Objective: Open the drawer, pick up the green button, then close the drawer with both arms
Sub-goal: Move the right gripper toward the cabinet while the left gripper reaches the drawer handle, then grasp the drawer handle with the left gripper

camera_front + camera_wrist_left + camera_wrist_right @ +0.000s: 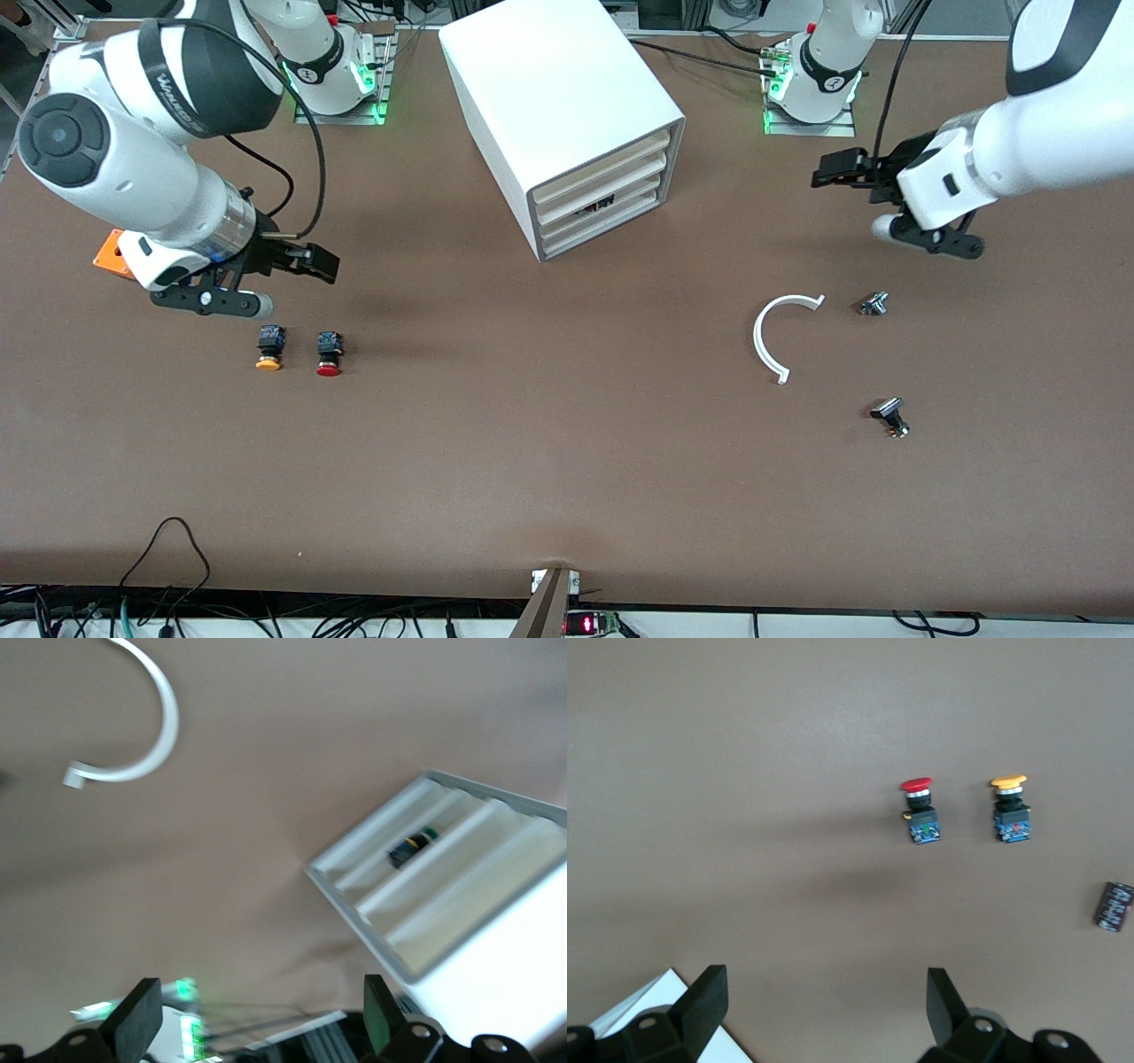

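The white cabinet (567,106) stands at the middle of the table, close to the arms' bases, with four cream-fronted drawers stacked in its face. The drawer (611,206) second from the bottom is pushed in. The green-capped button (412,847) lies inside it and shows as a dark spot (595,207) in the front view. My left gripper (833,170) (257,1019) hangs open over bare table, beside the cabinet toward the left arm's end, pointing at its face. My right gripper (310,261) (824,1001) is open and empty high over the table, near the yellow-capped and red-capped buttons.
A yellow-capped button (269,346) (1009,806) and a red-capped button (329,353) (920,809) lie side by side. A white curved strip (769,341) (151,735) and two small metal parts (874,304) (890,416) lie toward the left arm's end. An orange block (111,252) sits under the right arm.
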Tool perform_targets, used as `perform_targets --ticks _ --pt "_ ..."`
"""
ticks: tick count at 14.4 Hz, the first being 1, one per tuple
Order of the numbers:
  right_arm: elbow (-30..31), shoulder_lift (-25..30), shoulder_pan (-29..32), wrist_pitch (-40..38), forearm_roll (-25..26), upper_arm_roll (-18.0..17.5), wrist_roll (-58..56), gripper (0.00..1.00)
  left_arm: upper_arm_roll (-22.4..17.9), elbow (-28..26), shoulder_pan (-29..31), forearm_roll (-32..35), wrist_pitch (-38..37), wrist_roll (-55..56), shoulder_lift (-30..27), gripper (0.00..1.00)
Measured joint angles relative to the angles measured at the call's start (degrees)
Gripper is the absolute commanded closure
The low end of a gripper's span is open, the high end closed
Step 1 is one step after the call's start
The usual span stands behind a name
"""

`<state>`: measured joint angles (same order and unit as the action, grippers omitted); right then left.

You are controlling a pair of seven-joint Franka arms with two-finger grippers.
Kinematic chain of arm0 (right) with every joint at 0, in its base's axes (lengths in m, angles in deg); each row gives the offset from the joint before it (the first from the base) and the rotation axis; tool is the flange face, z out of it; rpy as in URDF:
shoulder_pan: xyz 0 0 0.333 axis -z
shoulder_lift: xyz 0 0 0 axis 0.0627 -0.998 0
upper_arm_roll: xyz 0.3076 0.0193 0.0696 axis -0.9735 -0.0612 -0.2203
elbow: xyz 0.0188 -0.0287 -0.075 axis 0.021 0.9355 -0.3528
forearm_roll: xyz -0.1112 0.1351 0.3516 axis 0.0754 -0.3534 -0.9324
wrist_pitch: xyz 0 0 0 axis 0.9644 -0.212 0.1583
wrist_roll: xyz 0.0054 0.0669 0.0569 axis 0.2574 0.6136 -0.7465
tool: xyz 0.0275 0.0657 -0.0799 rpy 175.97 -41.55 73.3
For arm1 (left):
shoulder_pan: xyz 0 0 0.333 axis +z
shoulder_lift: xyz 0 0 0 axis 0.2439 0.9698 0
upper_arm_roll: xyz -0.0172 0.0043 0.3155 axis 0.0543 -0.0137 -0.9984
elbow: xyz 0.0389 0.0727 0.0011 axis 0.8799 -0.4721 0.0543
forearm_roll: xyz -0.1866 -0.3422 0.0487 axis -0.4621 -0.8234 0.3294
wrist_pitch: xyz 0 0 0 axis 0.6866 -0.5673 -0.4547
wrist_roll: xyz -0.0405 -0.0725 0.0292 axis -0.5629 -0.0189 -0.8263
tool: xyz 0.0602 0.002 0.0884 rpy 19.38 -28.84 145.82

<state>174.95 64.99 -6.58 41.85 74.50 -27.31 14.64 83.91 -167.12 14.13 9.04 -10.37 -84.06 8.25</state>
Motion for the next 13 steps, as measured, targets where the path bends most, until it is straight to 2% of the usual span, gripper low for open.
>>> perform_targets --ticks 2,4,9,11,13 --pt "-1.2 -1.7 -1.1 0.8 -0.2 0.0 2.9 0.01 0.1 1.2 -0.2 -6.2 -2.5 -0.1 3.6 0.0" --pt "-3.5 -4.1 -2.5 1.0 -1.1 0.0 6.4 0.01 0.3 1.7 -0.5 -8.9 -3.2 -1.5 6.4 0.0" --pt "-7.0 -8.6 -6.5 3.4 -1.3 -0.1 15.1 0.01 0.1 1.1 0.8 -12.5 -2.6 -19.2 12.4 0.0" --pt "-7.1 -9.4 -7.5 4.6 -1.7 -0.1 18.3 0.01 0.1 -1.9 1.6 -16.5 2.6 -23.8 14.4 0.0" --pt "-7.1 -10.3 -8.8 5.9 -2.1 -0.1 21.4 0.01 0.5 -7.3 1.3 -22.1 9.2 -28.4 15.2 0.0"
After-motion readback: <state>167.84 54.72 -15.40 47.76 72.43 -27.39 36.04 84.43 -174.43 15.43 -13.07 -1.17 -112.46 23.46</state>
